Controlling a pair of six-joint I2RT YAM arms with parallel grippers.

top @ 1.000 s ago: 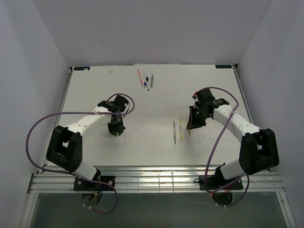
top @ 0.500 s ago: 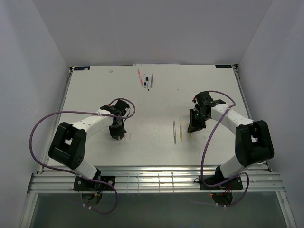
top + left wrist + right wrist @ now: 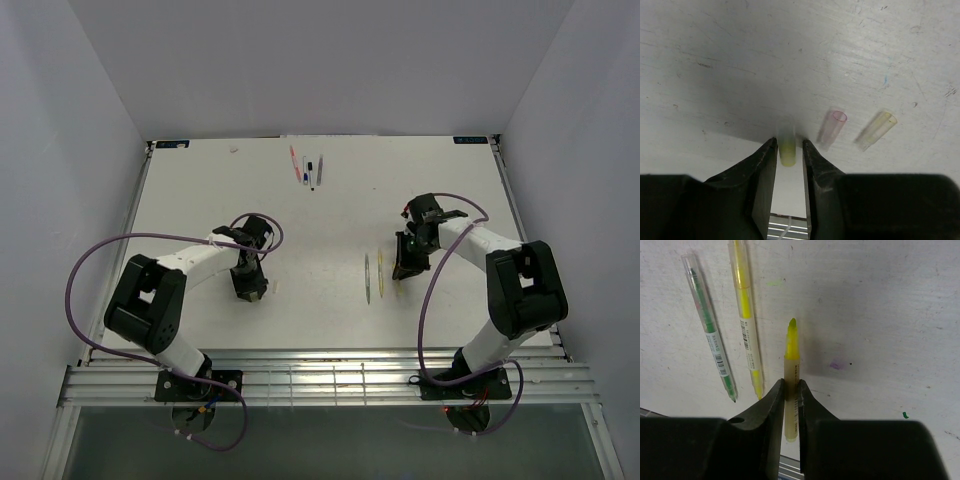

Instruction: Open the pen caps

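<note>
My left gripper (image 3: 788,142) (image 3: 248,286) is low over the table and opening around a short yellow-green pen cap (image 3: 787,151). Just right of it a pink cap (image 3: 832,127) and a yellow cap (image 3: 876,130) lie on the table. My right gripper (image 3: 791,382) (image 3: 405,266) is shut on the body of a yellow highlighter pen (image 3: 792,347), whose bare tip points away from me, close to the table. A green pen (image 3: 707,325) and a second yellow pen (image 3: 746,315) lie side by side left of it, and both show in the top view (image 3: 373,277).
Four more pens, pink (image 3: 295,162), blue-tipped, black-tipped (image 3: 310,172) and grey (image 3: 319,170), lie near the back edge of the white table (image 3: 200,200). White walls close in the back and both sides. A metal rail runs along the near edge (image 3: 320,380).
My left gripper has moved a little toward the near edge and lower. My right gripper has shifted slightly left and nearer, and both elbows have swung inward.
</note>
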